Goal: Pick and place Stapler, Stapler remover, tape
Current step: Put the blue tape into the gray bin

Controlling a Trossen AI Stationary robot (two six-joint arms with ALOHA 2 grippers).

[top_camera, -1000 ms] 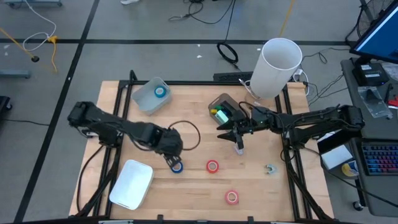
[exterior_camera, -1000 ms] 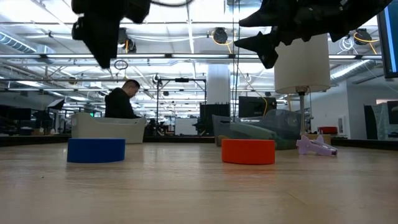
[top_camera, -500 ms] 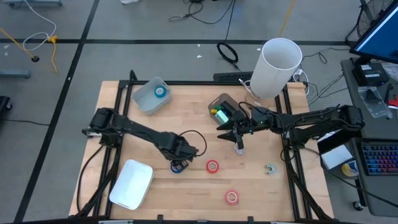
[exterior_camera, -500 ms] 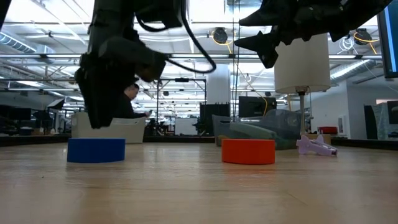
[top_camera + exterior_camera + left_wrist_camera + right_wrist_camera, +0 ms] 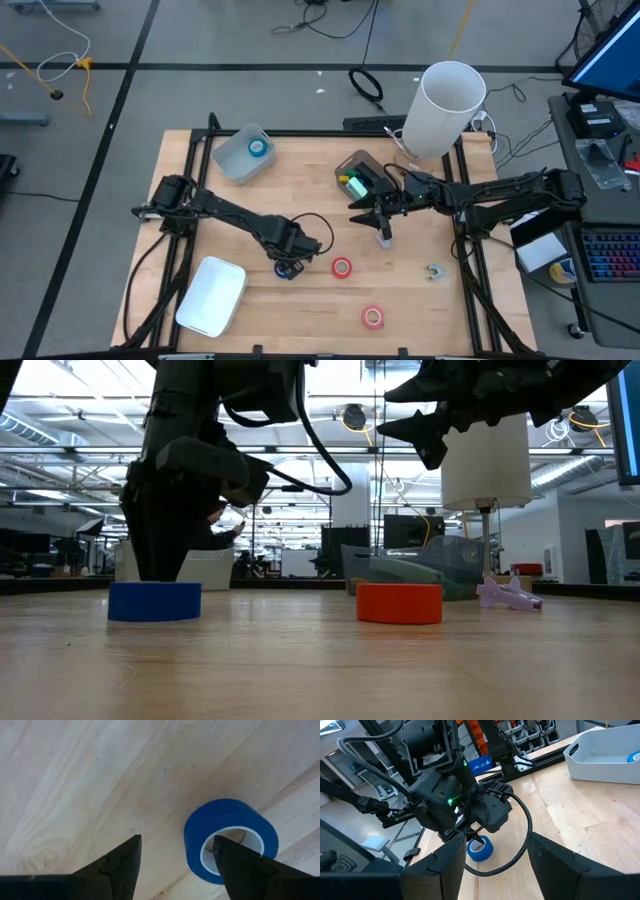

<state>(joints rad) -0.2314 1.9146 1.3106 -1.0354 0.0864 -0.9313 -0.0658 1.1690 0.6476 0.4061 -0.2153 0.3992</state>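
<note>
A blue tape roll [image 5: 196, 837] lies flat on the wooden table [image 5: 420, 300], left of centre [image 5: 287, 271]. My left gripper [image 5: 177, 840] points down at it, open and low over it [image 5: 160, 575]. One finger stands over the roll's pale centre, the other outside the roll. Two red tape rolls [image 5: 342, 266] [image 5: 373, 316] lie flat nearer the front. The small stapler remover [image 5: 434, 270] rests to their right. A green thing [image 5: 350, 183] in a clear bin may be the stapler; I cannot tell. My right gripper [image 5: 360, 212] hangs open above the table's middle. My left gripper comes at the blue roll from above, fingers pointing down. One fingertip [image 5: 222, 845] shows over the hole of the roll, so the roll's near wall [image 5: 192, 845] stands between the fingers. Whether either finger touches the roll, I cannot tell.
A white bin [image 5: 240, 158] at the far left holds another blue roll [image 5: 258, 148]. A white lid [image 5: 212, 296] lies at the near left. The clear bin [image 5: 362, 165] and a tall white cylinder [image 5: 447, 105] stand at the far right. Black frame rails [image 5: 185, 215] edge the table.
My left gripper has come down from high above the table and reached a little toward the near edge, ending low over the blue roll. The roll has stayed in place.
</note>
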